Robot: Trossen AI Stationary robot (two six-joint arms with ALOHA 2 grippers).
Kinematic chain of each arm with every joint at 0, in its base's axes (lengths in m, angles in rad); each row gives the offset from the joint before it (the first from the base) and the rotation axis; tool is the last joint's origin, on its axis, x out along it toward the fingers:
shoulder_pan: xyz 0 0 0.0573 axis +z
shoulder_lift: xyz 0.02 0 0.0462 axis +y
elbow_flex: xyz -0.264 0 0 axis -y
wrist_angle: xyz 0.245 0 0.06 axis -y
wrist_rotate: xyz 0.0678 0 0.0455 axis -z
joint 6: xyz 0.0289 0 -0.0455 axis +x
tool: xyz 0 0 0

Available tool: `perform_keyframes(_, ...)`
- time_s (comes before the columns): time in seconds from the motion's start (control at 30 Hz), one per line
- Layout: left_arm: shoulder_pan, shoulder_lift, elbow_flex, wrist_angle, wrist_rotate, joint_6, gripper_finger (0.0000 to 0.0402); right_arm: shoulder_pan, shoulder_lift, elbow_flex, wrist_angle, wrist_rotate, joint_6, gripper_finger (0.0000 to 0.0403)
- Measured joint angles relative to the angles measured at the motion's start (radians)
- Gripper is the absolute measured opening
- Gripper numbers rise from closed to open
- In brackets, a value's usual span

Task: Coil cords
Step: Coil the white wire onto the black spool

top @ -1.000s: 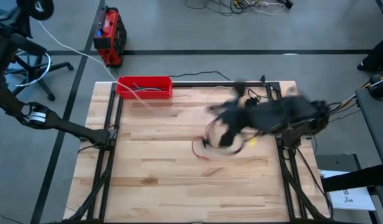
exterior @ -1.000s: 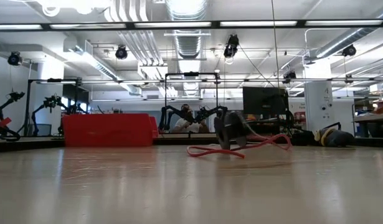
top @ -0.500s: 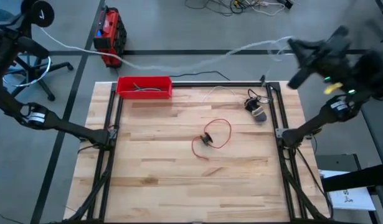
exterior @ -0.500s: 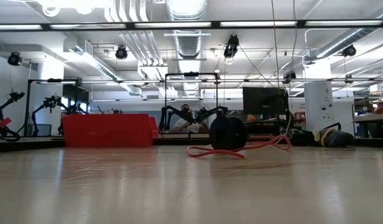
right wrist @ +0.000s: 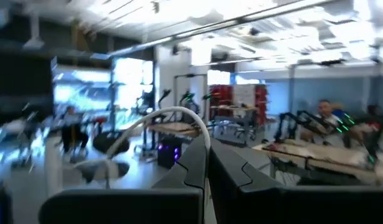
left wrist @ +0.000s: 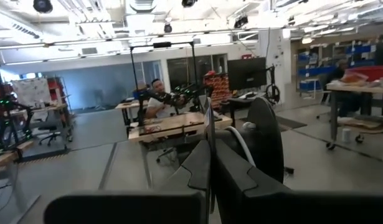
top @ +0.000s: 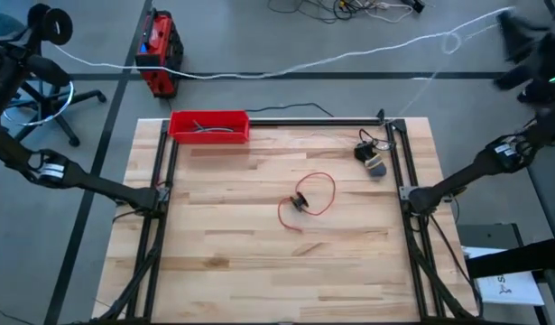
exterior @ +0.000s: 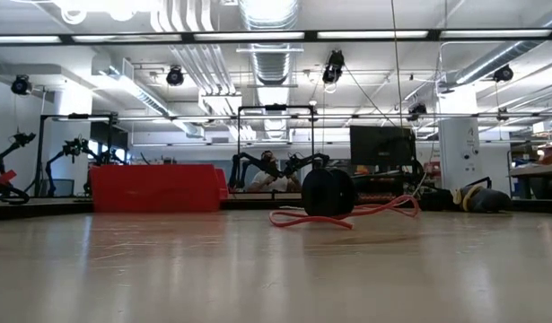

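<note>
Red cord [top: 306, 200] lies loosely looped mid-table, its disc [exterior: 328, 192] inside the loop. White cord [top: 286, 68] is hanging slack above the floor beyond the far edge, pinched by the right gripper's closed fingers [right wrist: 203, 163], its spool held by the left gripper. Recommend feeding slack gradually, forming even loops.
</note>
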Motion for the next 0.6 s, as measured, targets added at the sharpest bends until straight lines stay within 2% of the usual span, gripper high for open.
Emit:
perform_keyframes(0.33,0.000,-0.028,0.000,-0.014,-0.073,0.001,0.0000,0.000,-0.137,0.000,0.018,0.147,0.019,0.0002)
perform_keyframes(0.6,0.000,-0.043,0.000,-0.019,-0.168,0.015,0.0000,0.000,-0.179,-0.001,0.058,0.248,-0.099,0.0002)
